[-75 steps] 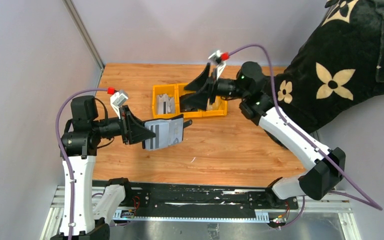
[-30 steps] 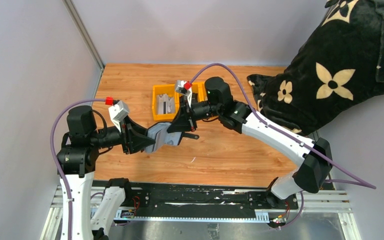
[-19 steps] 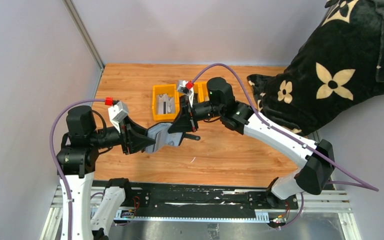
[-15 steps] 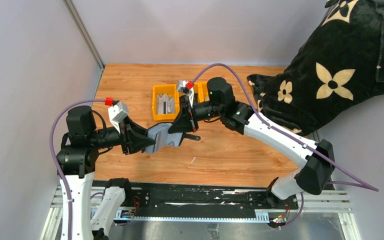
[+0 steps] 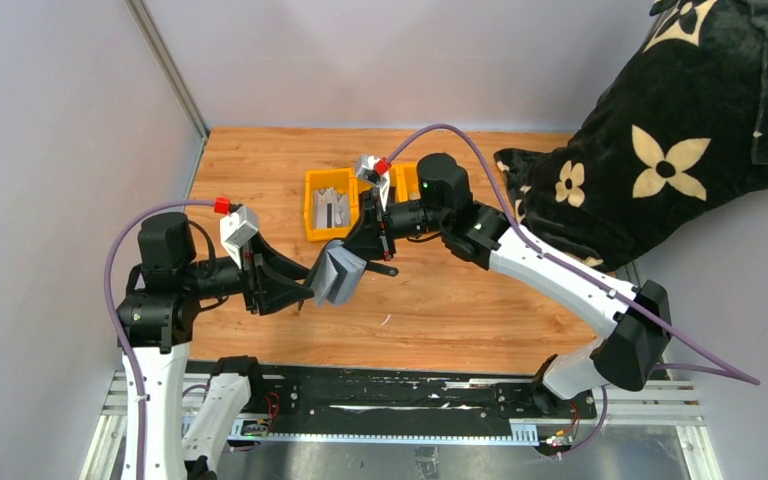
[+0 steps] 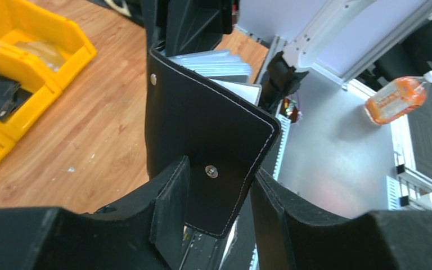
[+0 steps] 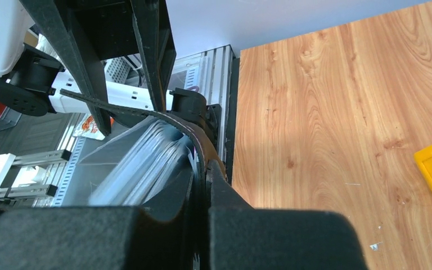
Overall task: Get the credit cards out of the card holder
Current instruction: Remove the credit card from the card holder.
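The black card holder [image 5: 328, 268] hangs in mid-air above the front-left part of the table, between my two grippers. My right gripper [image 5: 362, 252] is shut on one thin black flap of the card holder [image 7: 187, 128]. Silvery credit cards [image 7: 138, 166] fan out just left of that flap. They also show above the holder's outer face [image 6: 202, 124] as the credit cards [image 6: 216, 61]. My left gripper [image 6: 219, 169] has its jaws apart around the holder's lower corner, with a slit of light on the right side. In the top view the left gripper [image 5: 310, 283] reaches in from the left.
A yellow three-compartment tray [image 5: 310, 228] stands behind the holder, with a grey card [image 5: 333, 210] in its left compartment. A big black flowered cushion [image 5: 660, 140] fills the right rear. A grey wall [image 5: 70, 150] bounds the left side. A metal rail [image 5: 390, 410] runs along the near edge.
The right gripper came from the tray and shut on the holder's flap. In the last half second the holder swung from lying flat to nearly edge-on, spreading apart. The left jaws widened slightly.
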You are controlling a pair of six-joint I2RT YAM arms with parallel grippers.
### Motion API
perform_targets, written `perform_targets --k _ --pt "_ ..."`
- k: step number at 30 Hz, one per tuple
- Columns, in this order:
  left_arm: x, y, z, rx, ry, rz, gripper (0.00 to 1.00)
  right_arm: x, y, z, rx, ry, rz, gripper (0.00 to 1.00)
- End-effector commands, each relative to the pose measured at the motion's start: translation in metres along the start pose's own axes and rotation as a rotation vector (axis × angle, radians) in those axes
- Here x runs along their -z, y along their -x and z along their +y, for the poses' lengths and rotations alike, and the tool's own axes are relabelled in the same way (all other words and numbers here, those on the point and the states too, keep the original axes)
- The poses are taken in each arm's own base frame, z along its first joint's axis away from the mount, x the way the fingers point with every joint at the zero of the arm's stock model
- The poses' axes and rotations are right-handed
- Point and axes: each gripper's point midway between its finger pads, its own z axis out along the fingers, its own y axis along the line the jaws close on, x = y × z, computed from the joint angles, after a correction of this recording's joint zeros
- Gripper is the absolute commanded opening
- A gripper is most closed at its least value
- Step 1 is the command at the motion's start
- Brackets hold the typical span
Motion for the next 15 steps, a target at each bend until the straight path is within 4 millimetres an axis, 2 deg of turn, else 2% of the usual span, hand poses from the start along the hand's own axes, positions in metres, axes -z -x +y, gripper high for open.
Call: perform_targets --k 1,3,6,8,11,15 --pt "0.0 -0.009 0.025 0.045 0.12 0.043 0.49 0.001 0.039 0.03 0.089 0.046 -0.09 0.0" --pt "0.001 -0.011 0.032 0.045 0.152 0.05 0.55 -0.002 0.039 0.028 0.074 0.014 -0.082 0.0" --pt "0.002 -0.01 0.023 -0.002 0.128 0.038 0.81 -0.005 0.037 0.015 0.026 -0.089 -0.045 0.0" --pt "0.004 -0.01 0.014 -0.063 0.109 0.026 0.93 -0.006 0.034 0.006 0.01 -0.166 -0.021 0.0" --pt "0.007 -0.012 0.015 -0.123 0.148 0.026 1.0 -0.008 0.038 0.003 0.017 -0.24 -0.035 0.0" --pt "0.012 -0.007 0.035 -0.142 0.272 0.021 1.0 -0.018 0.042 0.0 -0.006 -0.32 -0.051 0.0"
